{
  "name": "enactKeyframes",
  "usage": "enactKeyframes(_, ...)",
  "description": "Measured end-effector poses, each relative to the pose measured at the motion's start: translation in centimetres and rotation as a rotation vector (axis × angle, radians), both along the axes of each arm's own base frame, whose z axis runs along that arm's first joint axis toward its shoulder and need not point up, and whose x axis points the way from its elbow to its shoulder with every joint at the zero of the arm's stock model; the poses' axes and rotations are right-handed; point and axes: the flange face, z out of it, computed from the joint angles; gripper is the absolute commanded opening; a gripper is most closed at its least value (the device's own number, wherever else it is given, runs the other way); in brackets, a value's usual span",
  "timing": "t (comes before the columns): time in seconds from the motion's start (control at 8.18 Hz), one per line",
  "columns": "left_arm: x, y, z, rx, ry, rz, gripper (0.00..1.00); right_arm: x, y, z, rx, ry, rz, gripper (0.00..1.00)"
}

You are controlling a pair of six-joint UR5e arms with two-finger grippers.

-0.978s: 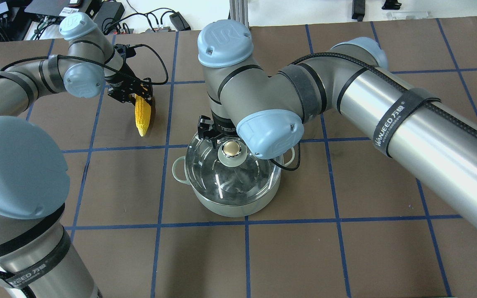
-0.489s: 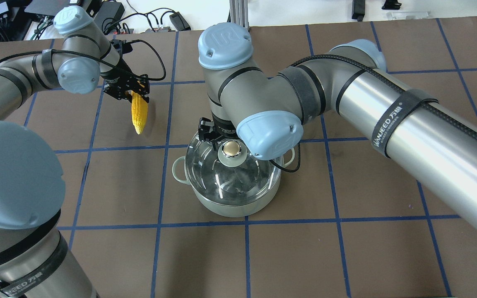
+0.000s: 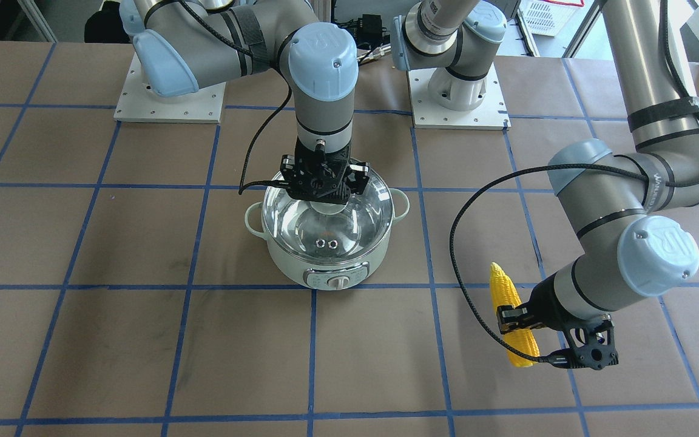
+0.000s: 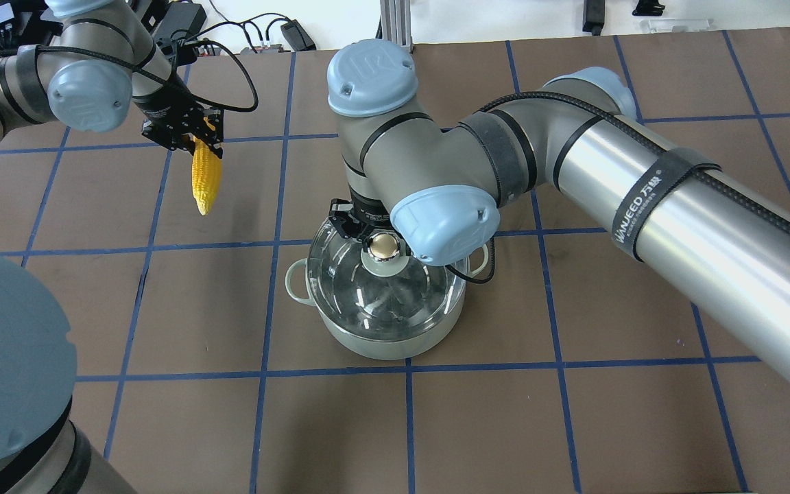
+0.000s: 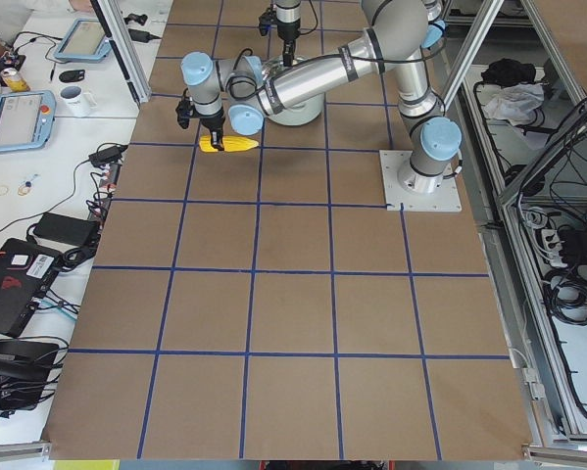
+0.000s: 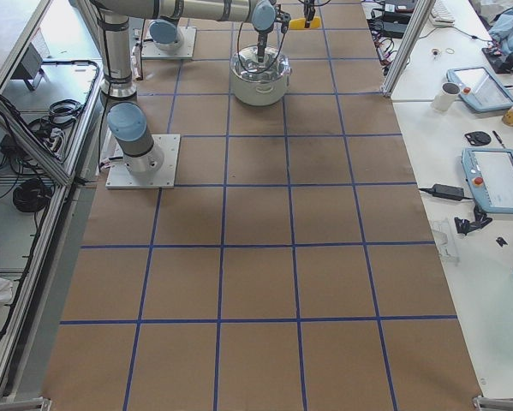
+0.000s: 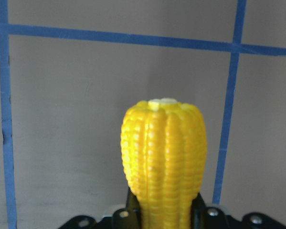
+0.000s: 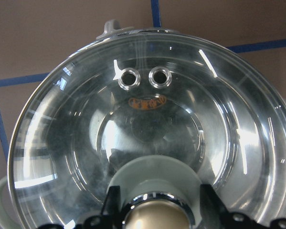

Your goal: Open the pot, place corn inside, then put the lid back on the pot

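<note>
The pale mint-green pot (image 3: pixel 292 270) stands mid-table with the clear glass lid (image 3: pixel 325 227) on it, also in the overhead view (image 4: pixel 381 302). My right gripper (image 3: pixel 324 195) points straight down, its fingers on either side of the lid's knob (image 4: pixel 382 247) and closing on it; the wrist view shows the fingers (image 8: pixel 113 202) flanking the knob. My left gripper (image 4: pixel 204 146) is shut on the middle of the yellow corn (image 4: pixel 205 177), held above the table to the pot's left, tip pointing toward the robot. The corn also shows in the front view (image 3: pixel 510 315) and left wrist view (image 7: pixel 164 157).
Brown table surface with a blue tape grid (image 4: pixel 409 363). Two arm base plates (image 3: pixel 170 97) sit at the robot's side. Cables and electronics (image 4: pixel 182 20) lie beyond the far edge. The right arm's wrist (image 4: pixel 446 219) hangs over the pot's right side.
My left gripper has lifted the corn and carried it up and to the left, away from the pot. The right gripper stays at the lid's knob; the lid has not moved.
</note>
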Motion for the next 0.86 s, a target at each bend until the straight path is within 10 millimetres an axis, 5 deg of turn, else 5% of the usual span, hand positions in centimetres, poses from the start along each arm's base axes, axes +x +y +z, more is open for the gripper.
enactKeyframes(0.49, -0.7, 2.1, 4.4, 0.007, -0.016, -0.009, 0.0, 0.0, -0.1, 0.0, -0.003, -0.004, -0.001, 0.04)
enactKeyframes(0.86, -1.2, 2.4, 5.0, 0.008, -0.015, -0.009, 0.0, 0.5, -0.3, 0.9, 0.008, -0.049, -0.003, 0.0)
